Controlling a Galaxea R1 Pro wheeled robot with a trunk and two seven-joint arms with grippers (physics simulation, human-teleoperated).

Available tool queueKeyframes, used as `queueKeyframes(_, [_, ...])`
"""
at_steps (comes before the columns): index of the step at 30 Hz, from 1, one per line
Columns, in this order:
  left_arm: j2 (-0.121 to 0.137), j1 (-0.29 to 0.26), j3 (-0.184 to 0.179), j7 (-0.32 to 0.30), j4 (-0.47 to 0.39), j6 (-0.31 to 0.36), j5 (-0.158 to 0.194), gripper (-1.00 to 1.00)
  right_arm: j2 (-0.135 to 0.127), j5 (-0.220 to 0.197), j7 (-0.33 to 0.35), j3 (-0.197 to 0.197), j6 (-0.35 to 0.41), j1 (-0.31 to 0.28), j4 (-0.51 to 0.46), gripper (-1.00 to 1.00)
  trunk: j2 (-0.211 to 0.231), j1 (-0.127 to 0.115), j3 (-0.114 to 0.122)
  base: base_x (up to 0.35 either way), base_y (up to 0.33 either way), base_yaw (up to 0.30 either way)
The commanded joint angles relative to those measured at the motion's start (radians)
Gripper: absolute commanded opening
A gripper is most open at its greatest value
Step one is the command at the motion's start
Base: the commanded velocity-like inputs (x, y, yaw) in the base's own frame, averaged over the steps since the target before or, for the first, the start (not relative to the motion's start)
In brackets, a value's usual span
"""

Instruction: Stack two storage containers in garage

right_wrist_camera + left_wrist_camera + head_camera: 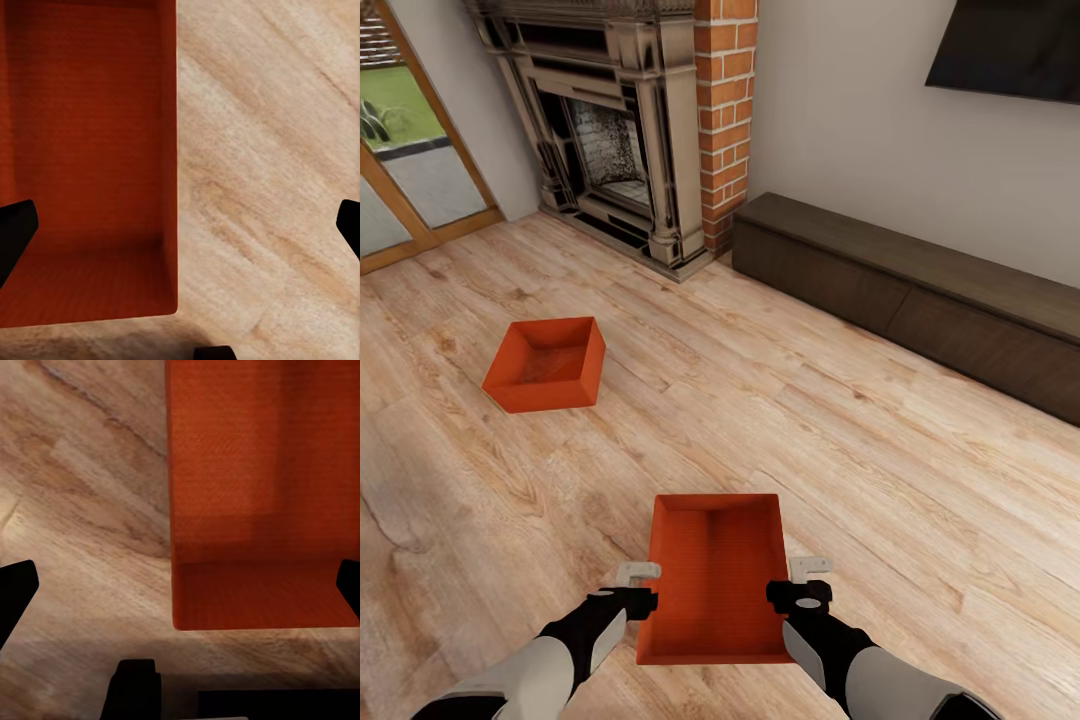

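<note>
While both tools [643, 587] [800, 580] gape apart, each straddles a wall of the near container [712, 580].

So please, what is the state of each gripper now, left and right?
Left gripper: open, straddling the left wall of the near storage container, holding nothing.
Right gripper: open, straddling that container's right wall, holding nothing.
</note>
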Motion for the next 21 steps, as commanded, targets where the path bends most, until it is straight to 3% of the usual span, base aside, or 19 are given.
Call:
queueKeyframes(1, [0.000, 0.000, 0.003, 0.002, -0.002, 0.006, -0.005, 1.00, 0.000, -0.008, -0.006, 0.009, 0.000, -0.001, -0.001, 1.00, -0.008, 0.004, -0.004, 0.000, 0.000, 0.000])
queueKeyframes(14, [0.000, 0.000, 0.004, 0.003, -0.005, 0.006, -0.007, 1.00, 0.000, -0.005, -0.006, 0.009, -0.001, -0.001, -0.001, 1.00, -0.099, 0.054, -0.045, 0.000, 0.000, 0.000])
queueKeyframes(21, [0.002, 0.000, 0.004, 0.004, -0.009, 0.005, -0.007, 1.00, -0.001, -0.005, -0.006, 0.009, -0.001, -0.001, -0.001, 1.00, -0.099, 0.054, -0.045, 0.000, 0.000, 0.000])
